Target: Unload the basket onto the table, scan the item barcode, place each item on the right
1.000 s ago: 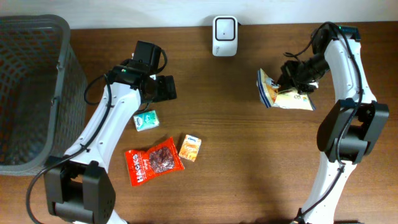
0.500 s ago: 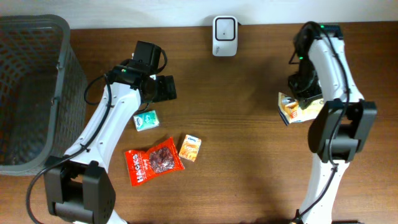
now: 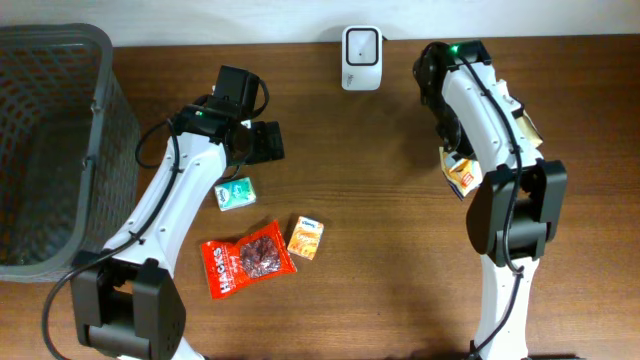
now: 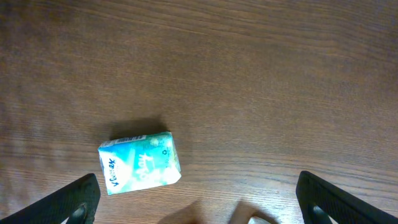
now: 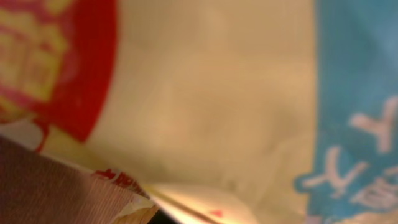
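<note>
A dark mesh basket (image 3: 50,150) fills the left end of the wooden counter (image 3: 380,250). A white scanner (image 3: 361,45) stands at the back edge. A teal tissue pack (image 3: 235,193) lies loose below the left arm (image 3: 185,190), with a glossy red pouch (image 3: 246,260) and a small orange sachet (image 3: 306,237) nearer the front. The left jaws hang released above the counter, the tissue pack (image 4: 140,162) between and beyond them.

The right arm (image 3: 478,100) lies across the snack packet (image 3: 461,176), so only two corners show. The right jaws are hidden beneath it, apparently clenched on the packet. The packet is right of the scanner and well apart from it.

A second ago the arm reached out to the right with the packet spread in plain sight. Now its wrist sits just beside the scanner. The left arm and loose items have not shifted.

Close up, the packet (image 5: 205,93) is a smooth, creased film in cream, red and blue, and blurred.
</note>
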Robot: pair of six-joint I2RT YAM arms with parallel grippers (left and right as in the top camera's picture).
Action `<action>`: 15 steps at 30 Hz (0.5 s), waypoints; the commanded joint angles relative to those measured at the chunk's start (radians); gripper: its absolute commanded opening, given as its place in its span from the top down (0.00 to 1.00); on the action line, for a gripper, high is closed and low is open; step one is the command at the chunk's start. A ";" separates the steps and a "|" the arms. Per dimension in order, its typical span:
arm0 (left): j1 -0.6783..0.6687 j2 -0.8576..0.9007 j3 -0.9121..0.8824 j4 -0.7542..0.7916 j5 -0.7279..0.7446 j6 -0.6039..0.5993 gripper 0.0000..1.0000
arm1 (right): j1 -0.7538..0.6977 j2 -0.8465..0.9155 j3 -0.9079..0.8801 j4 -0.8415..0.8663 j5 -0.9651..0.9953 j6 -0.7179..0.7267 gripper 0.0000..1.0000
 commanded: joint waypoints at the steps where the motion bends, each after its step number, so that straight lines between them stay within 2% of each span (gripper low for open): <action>1: 0.003 -0.007 -0.005 0.002 0.011 0.011 0.01 | -0.003 -0.043 0.024 0.047 -0.097 -0.183 0.96; 5: 0.003 -0.008 -0.005 0.000 0.012 0.011 0.01 | -0.003 -0.031 0.014 0.154 -0.378 -0.512 0.96; 10: 0.003 -0.008 -0.005 -0.010 0.011 0.011 0.01 | -0.003 -0.018 0.007 0.179 -0.611 -0.690 0.96; 15: 0.003 -0.007 -0.005 -0.014 0.012 0.011 0.01 | -0.003 -0.015 0.007 0.189 -1.002 -1.046 0.96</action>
